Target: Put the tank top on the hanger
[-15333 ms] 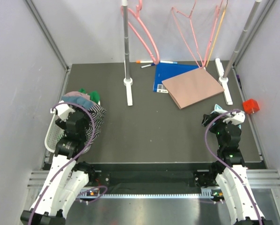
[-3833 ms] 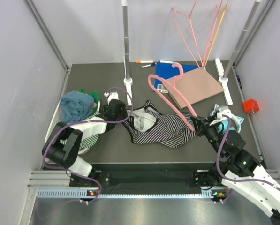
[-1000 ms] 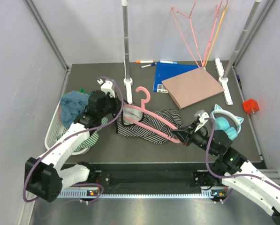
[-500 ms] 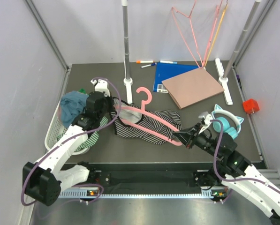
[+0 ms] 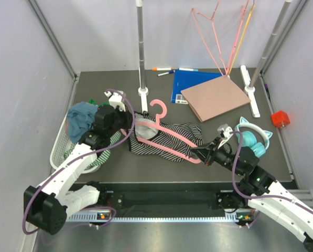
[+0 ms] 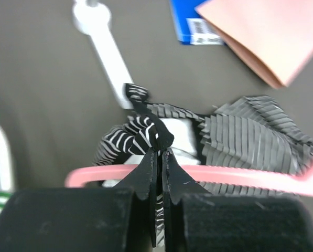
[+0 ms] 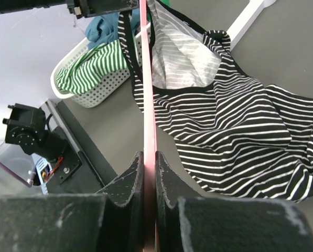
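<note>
Your left gripper (image 6: 160,151) is pinched tight on a dark-edged strap of the tank top (image 5: 173,137), and the pink bar of the hanger (image 7: 149,105) crosses right under its fingers. Your right gripper (image 7: 149,156) is clamped on the end of one hanger arm, with a finger flat on each face of the plastic.

Expect the top to be light and limp. It will sag, bunch and drag wherever you are not holding it, and the strap will likely stretch before the body follows. Take it by the bound strap or the neckline, not the loose striped middle. The hanger is stiff and glossy, so held by one end it may twist or slip.

The top lies crumpled at the middle of the worktop (image 5: 109,84), slightly toward the left edge. The hanger is held above it, hook toward the far edge. I cannot tell whether the arm has gone through the strap.

Room is tight. The rack foot (image 5: 144,107) sits just beyond the hook, the basket (image 5: 55,152) is at the left edge, and the headphones (image 5: 253,139) are beside your right arm.
</note>
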### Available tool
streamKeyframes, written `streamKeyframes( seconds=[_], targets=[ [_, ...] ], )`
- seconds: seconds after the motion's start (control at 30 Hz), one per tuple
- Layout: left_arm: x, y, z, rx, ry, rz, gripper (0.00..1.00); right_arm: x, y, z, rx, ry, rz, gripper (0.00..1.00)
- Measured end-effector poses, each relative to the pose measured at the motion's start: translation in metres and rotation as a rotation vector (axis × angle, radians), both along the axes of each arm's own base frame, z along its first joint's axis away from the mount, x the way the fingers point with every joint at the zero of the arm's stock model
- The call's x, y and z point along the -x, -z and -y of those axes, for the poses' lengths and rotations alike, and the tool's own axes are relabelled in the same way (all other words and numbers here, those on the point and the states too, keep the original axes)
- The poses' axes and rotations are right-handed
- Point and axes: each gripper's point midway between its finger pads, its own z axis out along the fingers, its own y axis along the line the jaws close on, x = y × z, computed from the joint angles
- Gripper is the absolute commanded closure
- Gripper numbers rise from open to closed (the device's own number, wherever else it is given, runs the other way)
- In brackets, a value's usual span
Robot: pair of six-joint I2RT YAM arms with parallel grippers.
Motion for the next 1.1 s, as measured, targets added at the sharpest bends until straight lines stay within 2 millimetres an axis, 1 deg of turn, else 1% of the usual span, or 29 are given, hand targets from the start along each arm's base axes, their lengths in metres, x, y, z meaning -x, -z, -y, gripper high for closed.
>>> streamKeyframes(
  seconds=[0.2,0.33,0.47,0.6,0.67,0.7,0.73,0.77,0.8,0.83,0.9,0.93,1.1],
  targets=[
    [0.014,-0.003,0.028,0.087,0.147,-0.032,1.00,-0.006,-0.003,-0.006,-0.010,0.000,0.007,1.00],
    [0.022,-0.013,0.047,0.151,0.230,-0.031,1.00,-0.008,-0.006,-0.007,-0.025,0.002,0.023,1.00],
    [0.032,-0.035,0.068,0.219,0.320,-0.005,1.00,-0.009,-0.008,-0.007,-0.039,0.007,0.029,1.00],
    [0.043,-0.063,0.088,0.276,0.408,0.040,1.00,-0.010,-0.012,-0.006,-0.052,0.019,0.035,1.00],
    [0.045,-0.068,0.091,0.283,0.424,0.056,0.91,-0.010,-0.015,-0.005,-0.061,0.025,0.043,1.00],
    [0.045,-0.069,0.091,0.281,0.420,0.061,0.80,-0.010,-0.017,-0.004,-0.067,0.029,0.047,1.00],
    [0.045,-0.070,0.090,0.276,0.414,0.066,0.72,-0.010,-0.018,-0.003,-0.072,0.032,0.050,1.00],
    [0.043,-0.069,0.088,0.268,0.400,0.071,0.62,-0.010,-0.019,-0.002,-0.076,0.036,0.053,1.00],
    [0.042,-0.069,0.085,0.259,0.386,0.074,0.39,-0.010,-0.020,-0.001,-0.080,0.040,0.057,1.00],
    [0.040,-0.068,0.083,0.248,0.373,0.078,0.31,-0.010,-0.020,-0.001,-0.081,0.044,0.058,1.00],
    [0.039,-0.066,0.078,0.235,0.346,0.074,0.21,-0.011,-0.021,0.000,-0.085,0.051,0.061,1.00],
    [0.039,-0.065,0.077,0.226,0.345,0.076,0.19,-0.012,-0.021,0.001,-0.085,0.054,0.061,1.00],
    [0.039,-0.065,0.076,0.219,0.344,0.081,0.17,-0.013,-0.022,0.000,-0.087,0.057,0.062,1.00]
  ],
)
